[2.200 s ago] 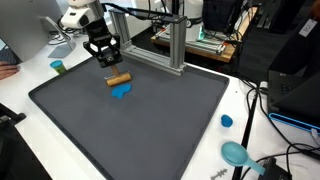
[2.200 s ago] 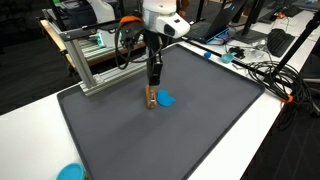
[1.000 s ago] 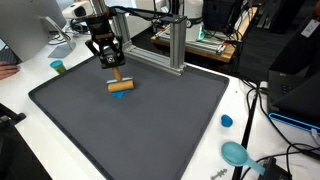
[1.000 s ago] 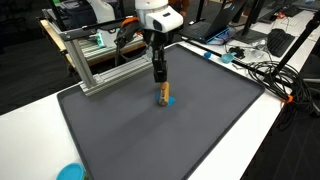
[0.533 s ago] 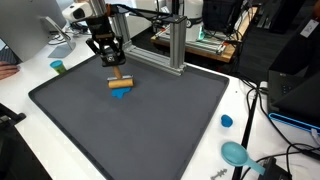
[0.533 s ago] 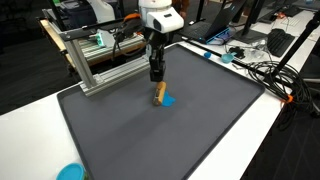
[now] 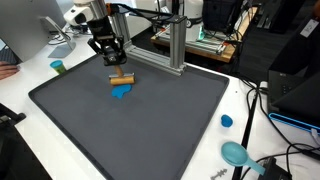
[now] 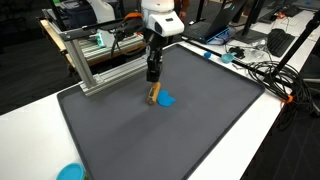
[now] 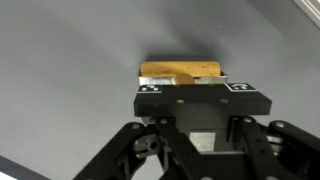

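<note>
In both exterior views my gripper (image 7: 112, 60) (image 8: 152, 76) hangs over the far part of a dark grey mat (image 7: 150, 130) (image 8: 190, 140). It is shut on the thin stem of a brown wooden cylinder (image 7: 121, 78) (image 8: 153, 97), which lies crosswise just below the fingers. A small flat blue piece (image 7: 121, 91) (image 8: 166, 100) lies on the mat right beside the cylinder, touching it or nearly so. In the wrist view the cylinder (image 9: 180, 71) shows just beyond my gripper (image 9: 198, 95); the blue piece is hidden there.
An aluminium frame (image 7: 172, 45) (image 8: 100, 62) stands along the mat's far edge, close to the arm. On the white table are a small green-blue cup (image 7: 57, 67), a blue cap (image 7: 227, 121), a teal bowl (image 7: 236, 153) (image 8: 70, 172) and cables (image 8: 270, 75).
The cylinder has turned, so the blue piece shows more. The gripper turned with it and stayed shut.
</note>
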Robot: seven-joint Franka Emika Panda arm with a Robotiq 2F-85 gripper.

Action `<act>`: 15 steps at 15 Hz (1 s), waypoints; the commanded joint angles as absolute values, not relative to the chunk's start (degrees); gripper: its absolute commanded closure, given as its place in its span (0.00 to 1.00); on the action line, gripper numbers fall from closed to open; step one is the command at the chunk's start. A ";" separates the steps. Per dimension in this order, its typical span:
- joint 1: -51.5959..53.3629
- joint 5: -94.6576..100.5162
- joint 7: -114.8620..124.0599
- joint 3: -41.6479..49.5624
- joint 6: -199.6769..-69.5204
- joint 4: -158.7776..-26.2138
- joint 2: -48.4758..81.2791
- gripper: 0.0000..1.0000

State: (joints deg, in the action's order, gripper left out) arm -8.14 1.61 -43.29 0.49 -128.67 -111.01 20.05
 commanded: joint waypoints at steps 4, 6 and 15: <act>-10.13 0.68 -50.20 -0.24 -130.01 -114.85 14.10 0.78; -10.69 -1.62 -55.42 -0.80 -131.00 -115.86 12.69 0.78; -10.85 -16.00 -64.97 -1.35 -130.99 -111.18 17.36 0.78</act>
